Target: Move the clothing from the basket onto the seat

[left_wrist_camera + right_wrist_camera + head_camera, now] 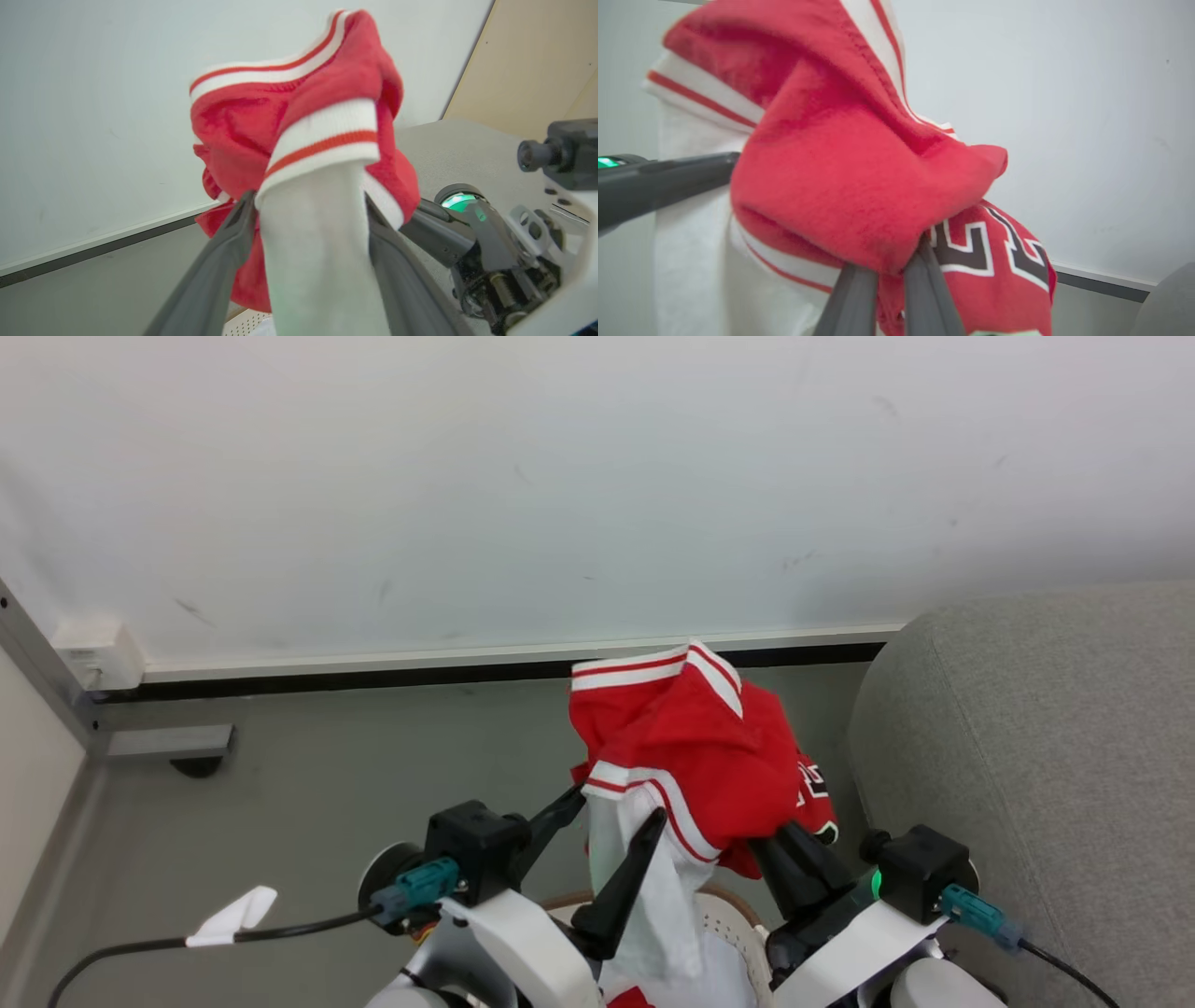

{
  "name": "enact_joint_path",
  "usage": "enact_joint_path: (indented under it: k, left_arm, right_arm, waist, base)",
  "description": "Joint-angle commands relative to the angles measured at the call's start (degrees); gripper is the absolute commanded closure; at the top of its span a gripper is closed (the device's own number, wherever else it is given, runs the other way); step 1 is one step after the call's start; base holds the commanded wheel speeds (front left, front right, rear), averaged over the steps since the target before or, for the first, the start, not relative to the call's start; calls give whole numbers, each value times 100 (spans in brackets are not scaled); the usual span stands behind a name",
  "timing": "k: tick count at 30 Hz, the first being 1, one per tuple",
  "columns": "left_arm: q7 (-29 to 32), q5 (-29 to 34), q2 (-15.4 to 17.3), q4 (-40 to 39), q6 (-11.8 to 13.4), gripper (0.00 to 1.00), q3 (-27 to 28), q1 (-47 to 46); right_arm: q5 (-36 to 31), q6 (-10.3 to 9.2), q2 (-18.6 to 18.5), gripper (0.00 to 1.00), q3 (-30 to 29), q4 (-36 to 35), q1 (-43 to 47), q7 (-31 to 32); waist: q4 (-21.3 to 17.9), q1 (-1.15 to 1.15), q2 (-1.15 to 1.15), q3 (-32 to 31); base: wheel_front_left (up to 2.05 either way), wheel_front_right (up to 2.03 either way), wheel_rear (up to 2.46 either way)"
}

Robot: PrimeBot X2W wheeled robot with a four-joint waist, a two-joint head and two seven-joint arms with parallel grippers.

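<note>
Head view, with both wrist views. I see the clothing held up in the air as a red bundle with white striped trim. It is above the basket, of which I can make out a strip of brown rim and perforated wall at the bottom edge between the two arms.

The right gripper has its two fingers drawn close together and pinches a fold of the red fabric. A lettered part of the garment hangs just beside them.

The left gripper has its fingers set wide apart. A white panel of the garment runs up between them and touches both. I cannot tell whether they press it or merely flank it. The panel's lower end trails down toward the basket.

The seat stands on the right, its rounded edge near the right gripper and apart from the hanging cloth.

The grey floor is open ahead and to the left, as far as the dark baseboard and the pale wall.

A black cable with a white tag trails off the left wrist.
</note>
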Motion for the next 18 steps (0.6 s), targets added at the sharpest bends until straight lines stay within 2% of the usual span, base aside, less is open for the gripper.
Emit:
enact_joint_path:
  k: [1, 8, 18]
  left_arm:
    - [-66, 77, 47, 29, 14, 0, -9, 37]
    - [-73, 131, 86, 31, 37, 0, -59, 60]
    - [-181, 213, 62, 48, 40, 0, -133, 1]
  right_arm:
    - [-44, -12, -66, 100, -83, -44, 68, 0]
    - [-182, -12, -207, 100, -681, -292, 192, -1]
    - [-361, -12, -405, 100, -1522, -694, 406, 0]
  waist:
    - [-51, 0, 0, 14]
    - [-393, 0, 0, 88]
    - [-1151, 0, 0, 182]
  base:
    - [0, 0, 0]
    - [0, 0, 0]
    - [0, 0, 0]
